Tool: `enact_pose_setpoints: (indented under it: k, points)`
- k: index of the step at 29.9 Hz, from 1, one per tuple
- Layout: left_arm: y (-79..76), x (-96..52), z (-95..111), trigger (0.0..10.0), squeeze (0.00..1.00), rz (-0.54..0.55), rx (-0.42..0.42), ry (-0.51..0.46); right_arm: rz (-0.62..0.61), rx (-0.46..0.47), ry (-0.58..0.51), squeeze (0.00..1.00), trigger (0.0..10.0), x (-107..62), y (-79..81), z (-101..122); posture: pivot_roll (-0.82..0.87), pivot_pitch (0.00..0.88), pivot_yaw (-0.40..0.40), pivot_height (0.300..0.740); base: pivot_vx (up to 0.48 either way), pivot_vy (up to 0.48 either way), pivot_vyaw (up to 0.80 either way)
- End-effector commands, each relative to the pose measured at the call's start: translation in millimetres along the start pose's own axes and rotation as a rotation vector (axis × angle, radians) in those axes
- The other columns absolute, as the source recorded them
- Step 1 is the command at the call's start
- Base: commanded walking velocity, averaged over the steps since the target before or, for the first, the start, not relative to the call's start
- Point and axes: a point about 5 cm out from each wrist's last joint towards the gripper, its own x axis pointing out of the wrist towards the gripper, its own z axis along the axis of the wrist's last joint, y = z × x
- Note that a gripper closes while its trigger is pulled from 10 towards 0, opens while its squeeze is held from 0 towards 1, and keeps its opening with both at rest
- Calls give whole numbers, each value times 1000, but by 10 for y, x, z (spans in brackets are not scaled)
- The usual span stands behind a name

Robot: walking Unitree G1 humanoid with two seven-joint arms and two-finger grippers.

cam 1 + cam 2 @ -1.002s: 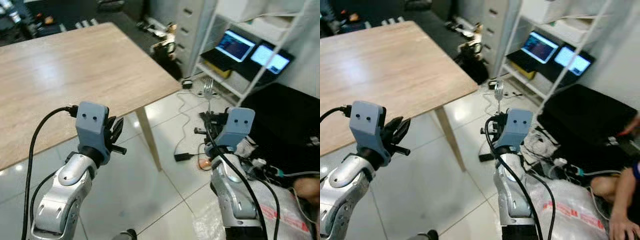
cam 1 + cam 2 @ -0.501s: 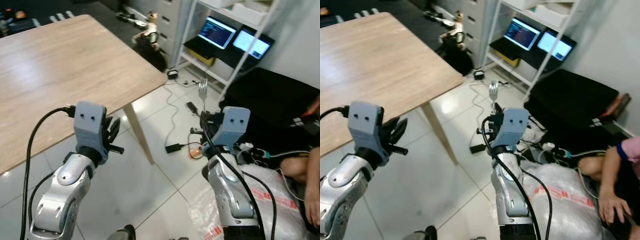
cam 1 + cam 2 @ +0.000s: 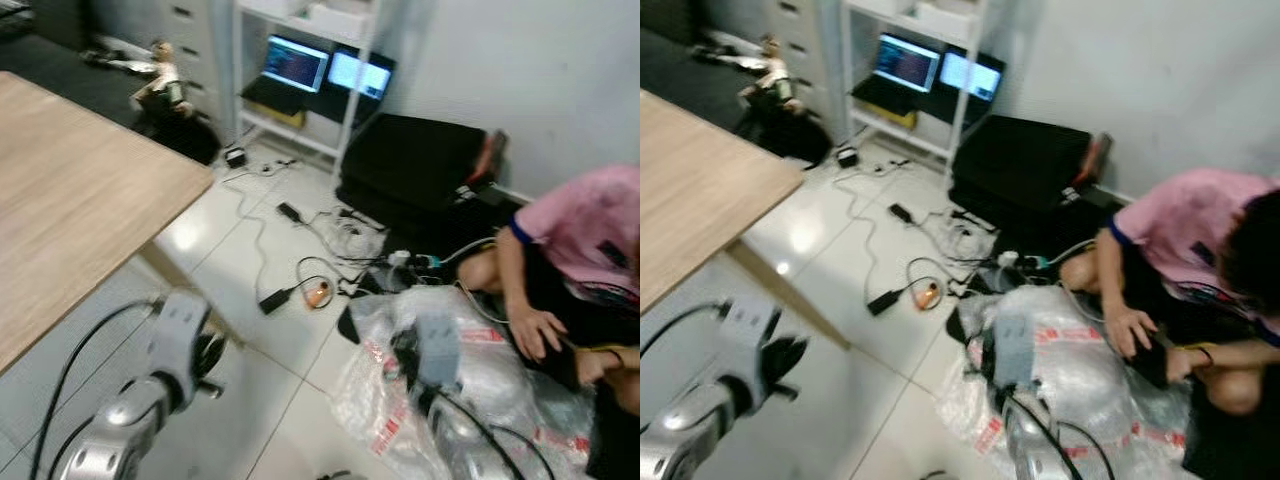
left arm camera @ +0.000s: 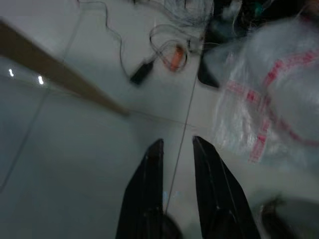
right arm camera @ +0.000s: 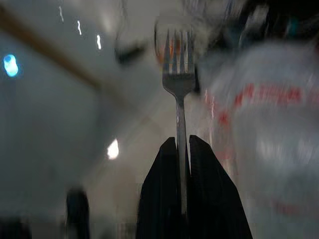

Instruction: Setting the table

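Note:
A silver fork (image 5: 178, 79) stands tines-up between the two black fingers of my right gripper (image 5: 178, 142), which is shut on its handle. In the eye views that arm's grey wrist (image 3: 436, 350) hangs low over a plastic bag, blurred. My left gripper (image 4: 178, 144) is open with a narrow gap and nothing in it, held over the white tiled floor. Its wrist (image 3: 180, 340) sits below the corner of the light wooden table (image 3: 80, 200), which lies at my left.
A person in a pink shirt (image 3: 585, 235) crouches on the floor at the right, one hand (image 3: 530, 330) near the clear plastic bag (image 3: 490, 385). Cables and an adapter (image 3: 272, 298) lie on the tiles. A white shelf with two lit screens (image 3: 300, 65) and a black case (image 3: 410, 165) stand behind.
The whole view has swung to the right: the table slid to the left edge and the person came fully into view. The fork stays in my right gripper.

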Motion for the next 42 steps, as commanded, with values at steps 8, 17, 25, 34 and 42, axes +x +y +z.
enact_pose_setpoints:
  k: [8,17,25,34,42]
  points:
    - [116,-72,-691,10000,0,77,-92,165,-93,-13,253,0,10000,-96,-267,-651,50,72,6,740,0,0,-773]
    - [82,-4,-713,10000,0,64,-79,136,-114,6,249,0,10000,-110,-347,-697,40,78,4,740,0,0,-763]
    - [99,54,-644,10000,0,65,-68,93,-112,-14,216,0,10000,-70,-322,-662,39,81,5,740,0,0,-763]
    - [80,87,-624,10000,0,62,-64,73,-109,-12,197,0,10000,-50,-315,-640,37,88,3,740,0,0,-764]
    - [84,107,-599,10000,0,58,-56,60,-115,-13,196,0,10000,-48,-326,-646,36,89,6,740,0,0,-766]
